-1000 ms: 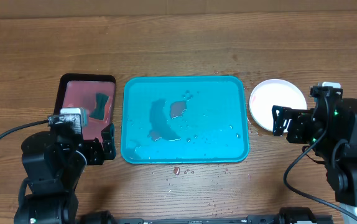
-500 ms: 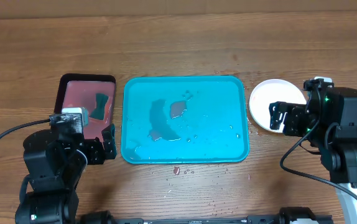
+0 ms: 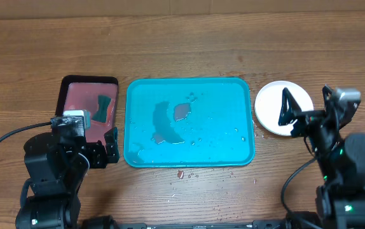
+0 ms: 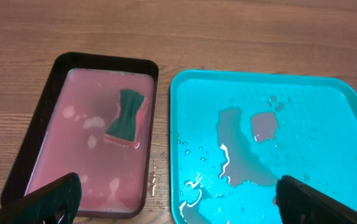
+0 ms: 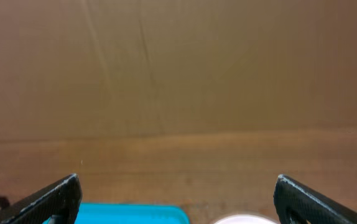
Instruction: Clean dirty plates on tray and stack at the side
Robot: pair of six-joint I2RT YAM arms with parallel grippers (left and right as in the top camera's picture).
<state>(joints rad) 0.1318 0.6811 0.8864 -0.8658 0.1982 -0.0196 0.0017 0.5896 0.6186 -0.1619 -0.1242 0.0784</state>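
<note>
Tray [image 3: 220, 95] holds puddles [image 3: 163, 124], no plates; white plate [image 3: 270, 102] at its 3 o'clock on tabletop [image 3: 182, 38]. Left end effector [image 4: 178, 199], right end effector [image 5: 178, 199] open, empty. Lift right clear without nudging plate

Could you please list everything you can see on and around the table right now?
table: one, brown wood, beneath everything.
turquoise tray: one, centre of the table, wet.
puddles: several, pinkish-grey, on the turquoise tray.
black tray: one, black-rimmed, left of the turquoise tray, holding pink liquid.
sponge: one, green, lying in the pink liquid.
plate: one visible, white, right of the turquoise tray; any beneath it cannot be told.
left gripper: one, black, open, near the black tray.
right gripper: one, black, open, by the plate.
</note>
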